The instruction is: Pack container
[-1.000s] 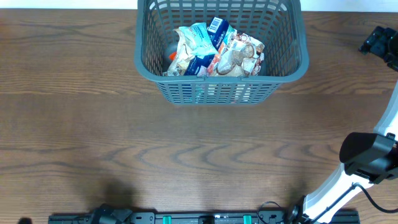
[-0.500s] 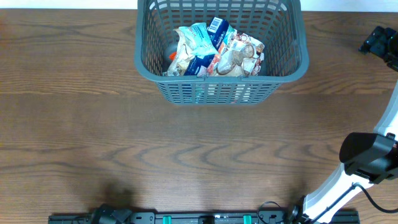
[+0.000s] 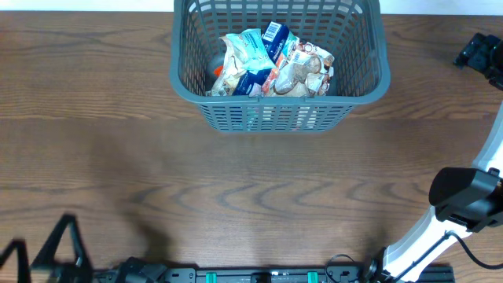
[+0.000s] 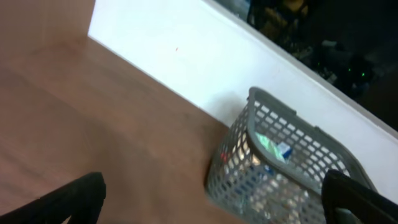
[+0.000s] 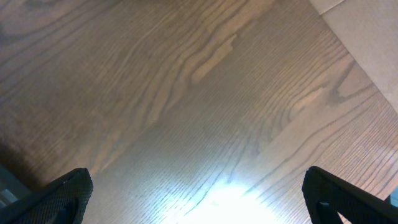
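Observation:
The container (image 3: 380,55) is a dark grey-blue lattice basket at the table's far middle. Several snack packets (image 3: 271,63) lie inside it. The left wrist view shows the container (image 4: 273,118) from the side, at the right, with packets visible through its slots. My left gripper (image 3: 43,253) is at the table's near left corner, open and empty; its fingertips (image 4: 211,199) are spread wide. My right gripper (image 3: 479,53) is at the far right edge, open and empty; its fingertips (image 5: 199,193) hang over bare wood.
A white wall (image 4: 186,56) runs behind the table. The right arm's base (image 3: 464,196) stands at the near right. A black rail (image 3: 259,275) runs along the near edge. The table edge (image 5: 348,37) shows in the right wrist view.
My left gripper has come into the overhead view at the near left corner. The right arm, container and packets have not moved.

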